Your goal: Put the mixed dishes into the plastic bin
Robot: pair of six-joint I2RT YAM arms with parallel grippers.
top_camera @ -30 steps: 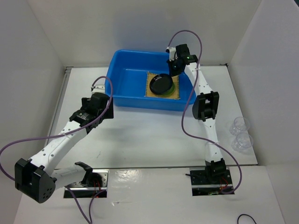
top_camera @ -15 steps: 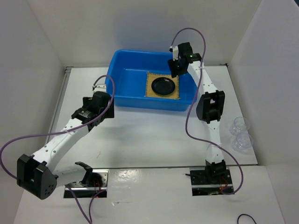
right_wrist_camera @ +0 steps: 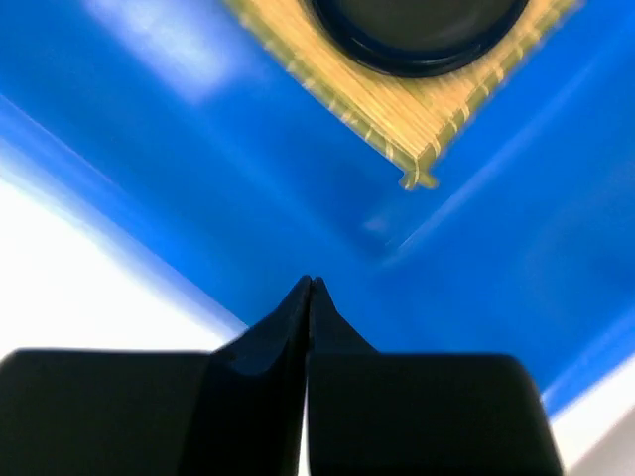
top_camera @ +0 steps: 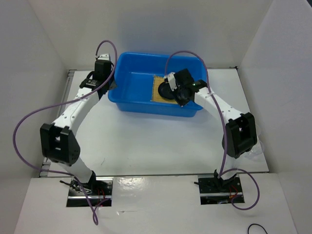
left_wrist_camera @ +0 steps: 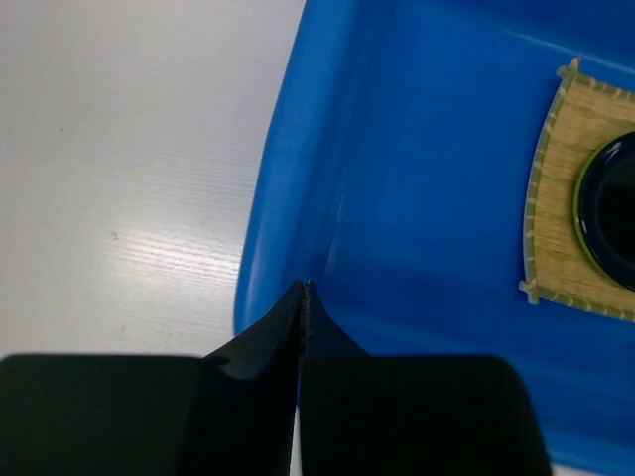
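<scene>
Left gripper (left_wrist_camera: 303,295): black fingers pressed together, tips at the rolled left rim of the large bright blue rectangular plastic bin (top_camera: 146,103), which stands at the far middle of the white worktop (top_camera: 156,141). Bin contents, right half: square tan woven bamboo mat (left_wrist_camera: 568,188) lying flat, with a small round black dish (left_wrist_camera: 610,203) on it and a thin lime-green plate edge (left_wrist_camera: 577,230) showing under the dish. Right gripper (right_wrist_camera: 310,290): fingers together on nothing, over the bin near the mat's corner.

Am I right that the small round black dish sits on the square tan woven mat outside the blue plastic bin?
Not quite: the small round black dish sits on the square tan woven mat inside the blue plastic bin, per the left wrist view.
</scene>
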